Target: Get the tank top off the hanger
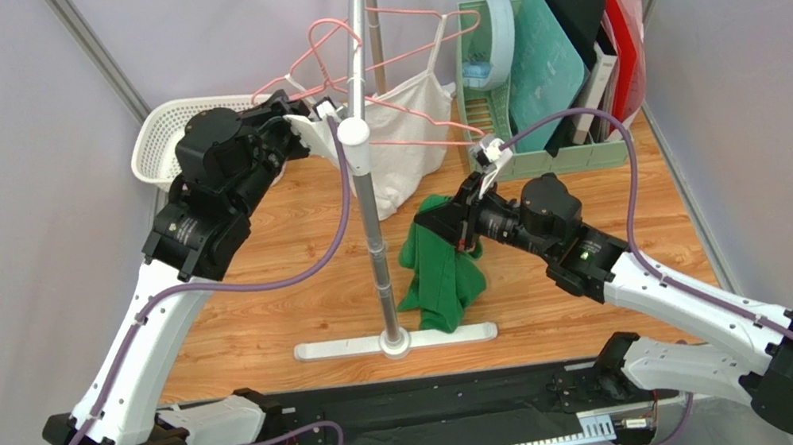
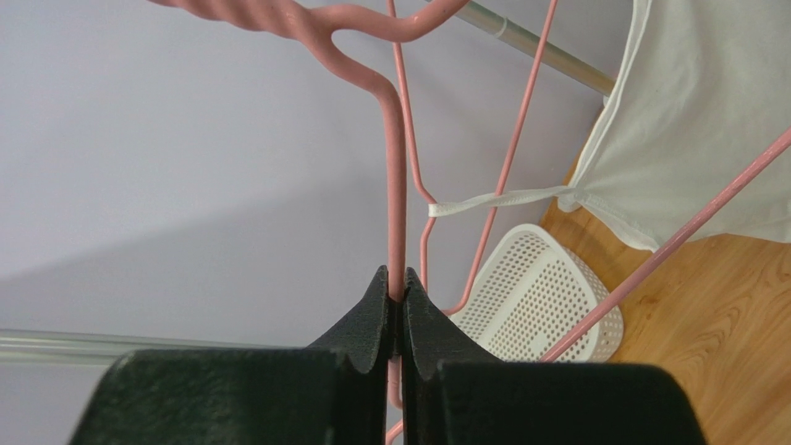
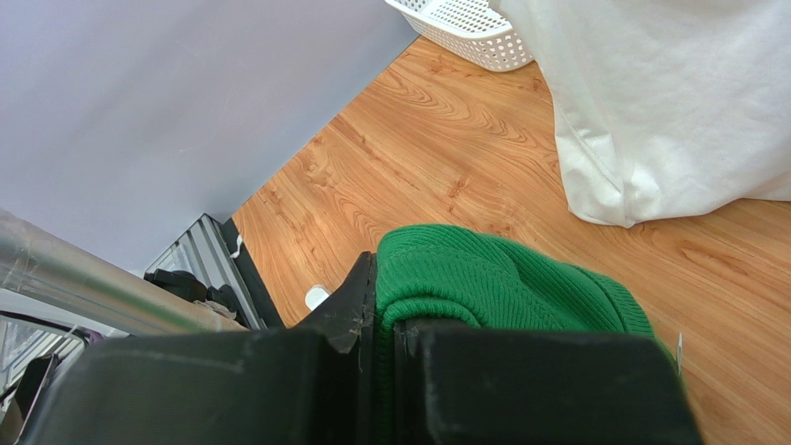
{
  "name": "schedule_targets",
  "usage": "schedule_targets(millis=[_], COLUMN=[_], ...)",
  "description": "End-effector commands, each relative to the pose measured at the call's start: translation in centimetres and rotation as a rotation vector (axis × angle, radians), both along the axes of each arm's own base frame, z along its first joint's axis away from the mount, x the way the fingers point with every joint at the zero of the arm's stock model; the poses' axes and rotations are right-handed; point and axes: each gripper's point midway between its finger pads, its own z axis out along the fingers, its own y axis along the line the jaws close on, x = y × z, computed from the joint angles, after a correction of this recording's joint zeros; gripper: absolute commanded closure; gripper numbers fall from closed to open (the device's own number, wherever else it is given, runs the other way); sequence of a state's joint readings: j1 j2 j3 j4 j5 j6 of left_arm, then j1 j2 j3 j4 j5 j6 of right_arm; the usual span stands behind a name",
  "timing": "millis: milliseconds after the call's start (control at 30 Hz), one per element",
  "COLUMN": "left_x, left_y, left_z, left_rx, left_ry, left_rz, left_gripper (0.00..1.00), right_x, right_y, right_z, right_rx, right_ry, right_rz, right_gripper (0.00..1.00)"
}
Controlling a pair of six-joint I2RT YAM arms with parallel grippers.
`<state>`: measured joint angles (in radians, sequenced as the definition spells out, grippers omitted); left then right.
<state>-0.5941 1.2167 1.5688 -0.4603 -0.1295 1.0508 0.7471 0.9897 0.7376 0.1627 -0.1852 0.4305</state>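
A white tank top hangs on a pink wire hanger on the rack's rail; its thin strap and body show in the left wrist view. My left gripper is shut on a pink hanger wire, pinched between the fingertips. My right gripper is shut on a green knit garment that droops to the table beside the pole. In the right wrist view the green knit bulges out of the jaws, with the white top behind it.
The rack's metal pole stands mid-table on a flat base. A white perforated basket sits at the back left. A green rack with boards and folders stands at the back right. Further pink hangers hang on the rail.
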Motion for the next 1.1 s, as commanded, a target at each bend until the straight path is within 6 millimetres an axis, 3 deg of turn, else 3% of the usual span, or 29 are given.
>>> schedule_targets(millis=[0, 367, 600, 767, 800, 867, 900, 1067], left_x=[0.4, 0.4, 0.2, -0.7, -0.9, -1.9, -2.2, -6.1], left_y=[0.3, 0.5, 1.4, 2.8, 3.0, 3.7, 4.1, 6.3], left_z=[0.6, -1.3, -1.8, -1.0, -1.0, -0.2, -0.5, 1.0], left_rx=[0.074, 0.101, 0.014, -0.079, -0.114, -0.179, -0.201, -0.509], left_ry=[-0.074, -0.065, -0.047, -0.047, -0.036, -0.05, -0.042, -0.027], left_rz=[0.017, 0.025, 0.046, 0.076, 0.082, 0.088, 0.095, 0.117], left_gripper=[1.0, 0.96, 0.63, 0.55, 0.44, 0.36, 0.19, 0.13], right_x=[-0.2, -0.3, -0.2, -0.2, -0.1, -0.1, 0.0, 0.2], right_y=[0.0, -0.1, -0.2, -0.2, -0.2, -0.1, -0.1, 0.1], right_z=[3.5, 3.4, 3.3, 3.3, 3.2, 3.0, 3.0, 2.8], right_rx=[0.08, 0.078, 0.08, 0.081, 0.079, 0.08, 0.081, 0.084], right_ry=[-0.09, -0.086, -0.077, -0.063, -0.058, -0.048, -0.044, -0.015], right_rz=[0.009, 0.01, 0.003, -0.001, -0.003, -0.006, -0.007, -0.011], right_gripper=[1.0, 1.0, 1.0, 1.0, 1.0, 1.0, 1.0, 1.0])
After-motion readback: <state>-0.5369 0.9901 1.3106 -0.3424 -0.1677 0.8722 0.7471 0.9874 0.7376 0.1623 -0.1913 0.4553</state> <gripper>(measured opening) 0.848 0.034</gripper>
